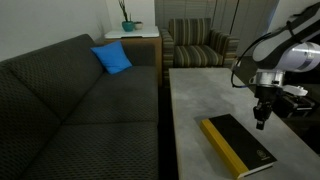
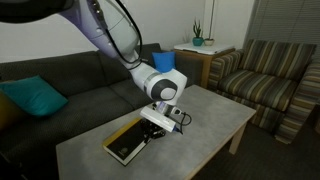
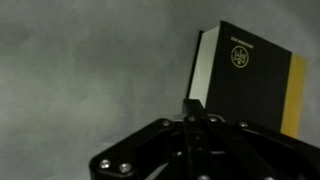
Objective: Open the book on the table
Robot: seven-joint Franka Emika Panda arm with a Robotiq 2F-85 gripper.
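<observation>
The book (image 1: 238, 144) lies closed and flat on the grey table (image 1: 195, 100). It has a black cover and a yellow spine edge. It also shows in an exterior view (image 2: 127, 141) and in the wrist view (image 3: 250, 75), where its white page edge faces my fingers. My gripper (image 1: 262, 121) hangs just above the book's long page edge, also in an exterior view (image 2: 153, 124). In the wrist view the fingers (image 3: 196, 106) are pressed together and hold nothing, with the tips at the book's white page edge.
A dark sofa (image 1: 70, 110) with a blue cushion (image 1: 113, 58) runs along the table. A striped armchair (image 1: 198, 45) stands beyond the table's far end. A small white side table with a plant (image 1: 128, 30) is in the corner.
</observation>
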